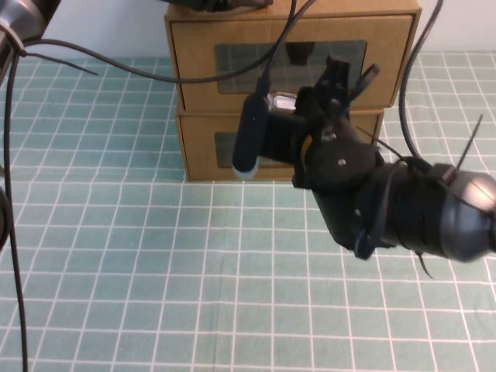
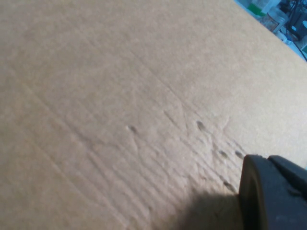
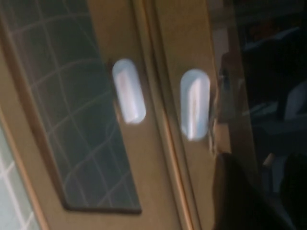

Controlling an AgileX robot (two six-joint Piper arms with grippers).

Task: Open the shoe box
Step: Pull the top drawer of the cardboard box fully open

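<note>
One cloth (image 1: 155, 271): green with a white grid, covering the table, bare on the near side.
Right arm (image 1: 403, 209): stretches from the right edge over the cloth toward the far side, with a black cable (image 1: 155, 66) looping above.
Right gripper (image 1: 350, 77): just in front of the box fronts, about level with the seam between them; jaws look spread, pinching nothing.
Lower box (image 1: 203, 151): brown cardboard at the far side of the cloth, with a window in its front.
Upper box (image 1: 194, 70): same kind, stacked squarely on the lower box, front flush, window facing the robot.
Pulls (image 3: 128, 91): two white ovals in the right wrist view, the second (image 3: 194, 103) across the seam from the first, both near the right gripper.
Left gripper (image 2: 271, 191): close over plain brown cardboard with small dents; spread or pressed together cannot be told.
</note>
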